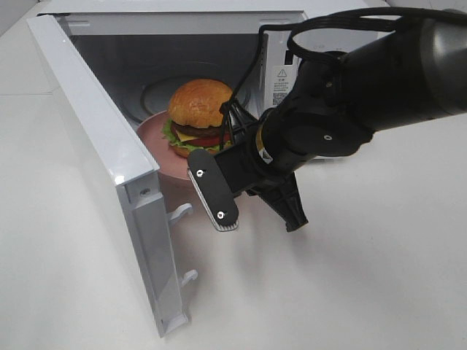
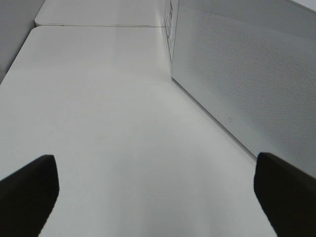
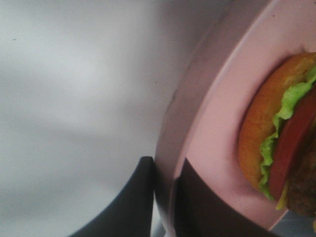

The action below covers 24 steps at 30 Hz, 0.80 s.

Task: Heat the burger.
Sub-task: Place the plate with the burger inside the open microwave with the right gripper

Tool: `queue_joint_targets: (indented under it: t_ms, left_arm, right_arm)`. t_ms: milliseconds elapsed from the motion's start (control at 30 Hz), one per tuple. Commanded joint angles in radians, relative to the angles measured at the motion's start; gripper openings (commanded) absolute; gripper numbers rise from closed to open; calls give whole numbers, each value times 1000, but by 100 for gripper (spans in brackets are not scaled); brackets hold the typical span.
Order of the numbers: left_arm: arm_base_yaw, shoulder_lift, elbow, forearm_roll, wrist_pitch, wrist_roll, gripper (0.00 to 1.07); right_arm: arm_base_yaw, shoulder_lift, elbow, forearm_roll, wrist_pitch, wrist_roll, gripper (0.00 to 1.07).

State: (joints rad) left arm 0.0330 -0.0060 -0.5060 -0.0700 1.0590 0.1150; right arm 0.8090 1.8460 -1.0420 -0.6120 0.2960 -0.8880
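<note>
A plain white table (image 1: 350, 284) fills my exterior high view, and at its far side stands a white microwave (image 1: 182, 22) with its door (image 1: 95, 131) swung wide open. The burger (image 1: 197, 109), with its brown bun, green lettuce and a red slice, sits on a round pink plate (image 1: 155, 138) right at the oven's open mouth, with the glass turntable (image 1: 153, 91) behind it. I cannot tell whether the plate is resting on the oven floor. My right arm (image 1: 379, 80) reaches in from the right toward the plate. In the right wrist view, the right gripper (image 3: 165, 190) has its two dark fingers (image 3: 140, 202) drawn close, one on each side of the plate's rim, pinching it, with the burger just beyond. The left gripper (image 2: 155, 192) is out of the overhead picture. Its own camera shows its fingertips (image 2: 29, 192) spread wide apart with nothing between them, over bare table beside the microwave's perforated white side wall (image 2: 247, 74).
</note>
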Motion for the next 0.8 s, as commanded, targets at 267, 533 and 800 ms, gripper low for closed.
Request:
queue_joint_targets:
  t_ms: [267, 533, 800]
  left_arm:
    - [2, -19, 1, -4, -13, -4, 101]
    - [2, -19, 1, -4, -13, -4, 101]
    - [2, -19, 1, -1, -13, -4, 101]
  right_arm:
    - [-6, 54, -132, -9, -20, -81, 7]
    - [-6, 109, -226, -9, 20, -112, 8]
    - [-6, 176, -349, -9, 68, -117, 8]
